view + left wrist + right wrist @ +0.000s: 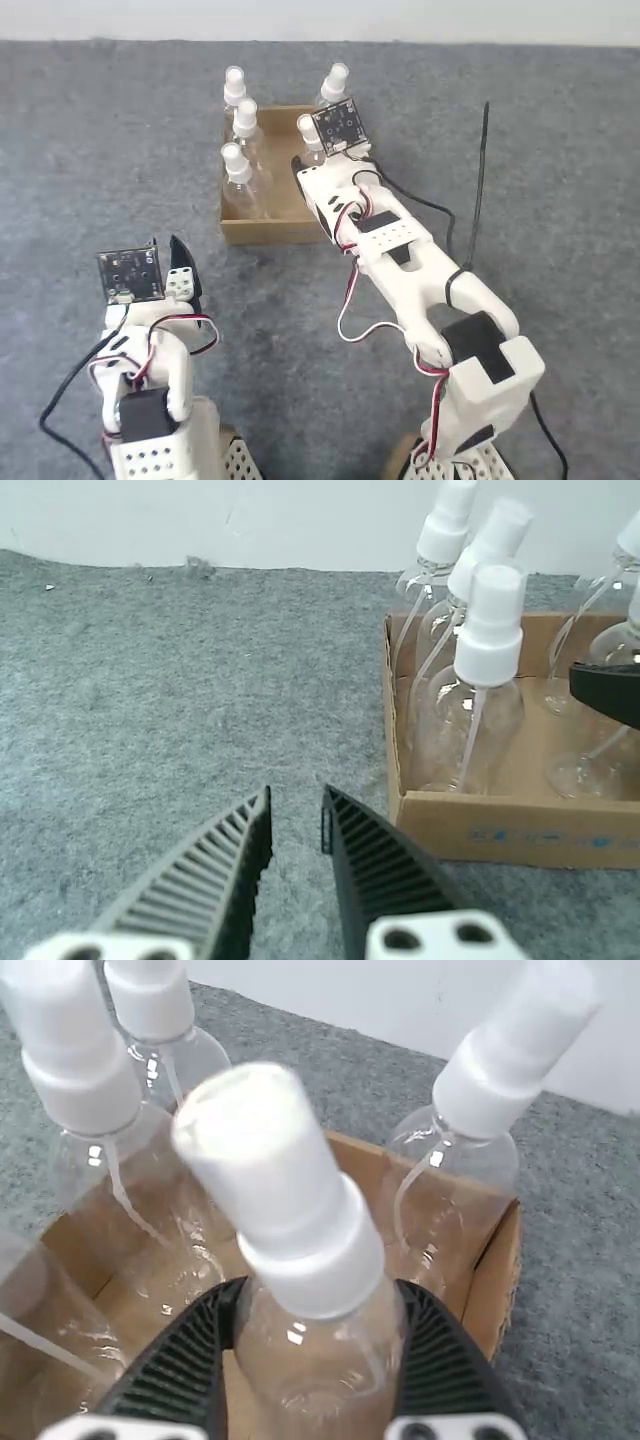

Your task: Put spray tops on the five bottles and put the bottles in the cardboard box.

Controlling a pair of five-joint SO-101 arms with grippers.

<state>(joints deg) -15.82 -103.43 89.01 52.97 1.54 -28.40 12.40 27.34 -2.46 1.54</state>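
A cardboard box (262,232) sits at the back middle of the grey carpet. Several clear bottles with white spray tops stand in it, among them one at the front left (237,170) and one at the far right corner (334,82). My right gripper (315,1360) is over the box's right side, shut on the body of a capped bottle (300,1330), which leans a little. That bottle's top shows beside the wrist camera (309,128). My left gripper (296,815) hovers low over the carpet in front and to the left of the box (500,825), narrowly open and holding nothing.
Grey carpet (120,160) lies all around the box, with a white wall at the back. A thin black rod (480,180) stands right of the right arm. A black finger of the other gripper (610,690) shows over the box.
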